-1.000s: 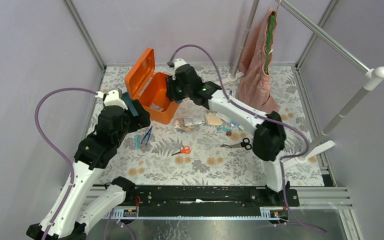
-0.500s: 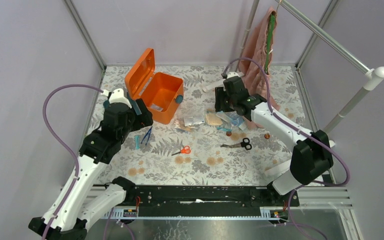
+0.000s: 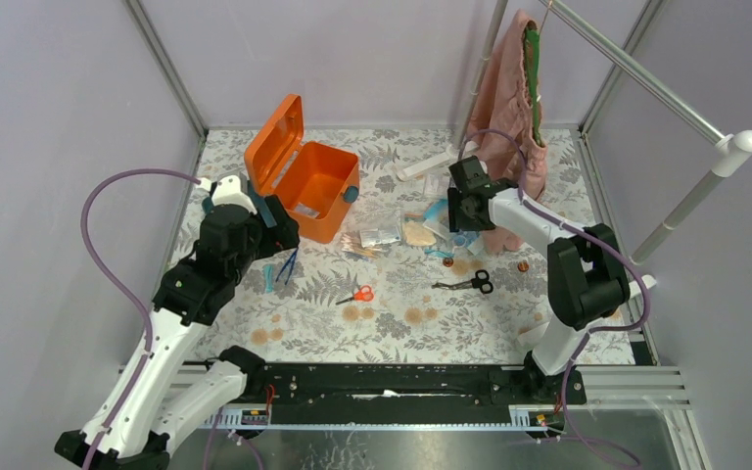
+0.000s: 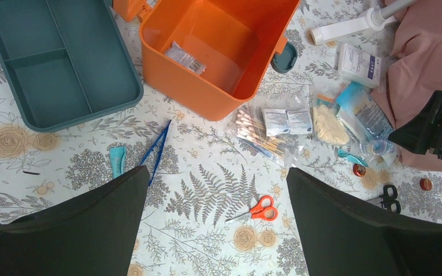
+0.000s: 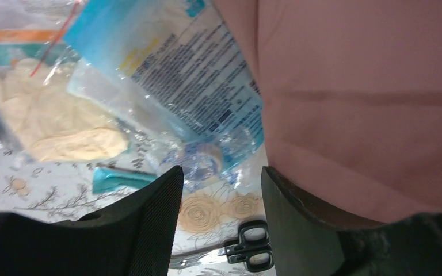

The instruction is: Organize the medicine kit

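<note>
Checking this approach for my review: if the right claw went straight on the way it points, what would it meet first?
Most likely the clear blue-printed packet dead ahead of the right claw; the pink garment lies just beside that line. Depth is unclear.

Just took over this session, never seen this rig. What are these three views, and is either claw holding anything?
A left arm and a right arm are bolted at the table's near edge. The top view looks down from behind them. The other two come from wrist cameras, so the dark shapes at the bottom are that arm's own fingers. The left gripper is open and empty over blue tweezers and red scissors. The right gripper is open, empty, over clear packets beside the pink garment. The orange medicine kit stands open, one packet inside; its teal tray lies beside it.
</note>
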`<action>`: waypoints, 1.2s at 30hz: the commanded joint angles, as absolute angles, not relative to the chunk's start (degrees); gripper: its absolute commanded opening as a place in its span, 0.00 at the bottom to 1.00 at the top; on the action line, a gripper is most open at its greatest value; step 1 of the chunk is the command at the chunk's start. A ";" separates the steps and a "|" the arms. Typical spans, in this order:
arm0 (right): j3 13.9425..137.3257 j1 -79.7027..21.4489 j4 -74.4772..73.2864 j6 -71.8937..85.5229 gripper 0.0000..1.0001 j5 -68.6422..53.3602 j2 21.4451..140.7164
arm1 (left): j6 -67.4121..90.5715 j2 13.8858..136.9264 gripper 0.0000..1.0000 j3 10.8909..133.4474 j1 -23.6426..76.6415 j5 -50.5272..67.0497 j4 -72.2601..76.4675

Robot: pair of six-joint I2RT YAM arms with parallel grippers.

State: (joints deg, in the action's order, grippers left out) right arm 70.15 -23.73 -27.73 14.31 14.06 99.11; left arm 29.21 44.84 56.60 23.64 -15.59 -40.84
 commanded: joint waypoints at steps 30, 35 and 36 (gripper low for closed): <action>68.62 -15.87 -25.44 13.71 0.35 2.59 104.14 | 29.18 44.78 0.99 55.71 23.81 -15.56 -39.18; 67.48 -15.90 -24.40 14.11 0.09 1.90 101.31 | 29.08 45.08 0.99 56.07 23.82 -15.45 -39.18; 67.38 -15.86 -24.37 14.15 0.08 1.85 100.69 | 29.07 45.23 0.99 56.15 23.82 -15.35 -39.20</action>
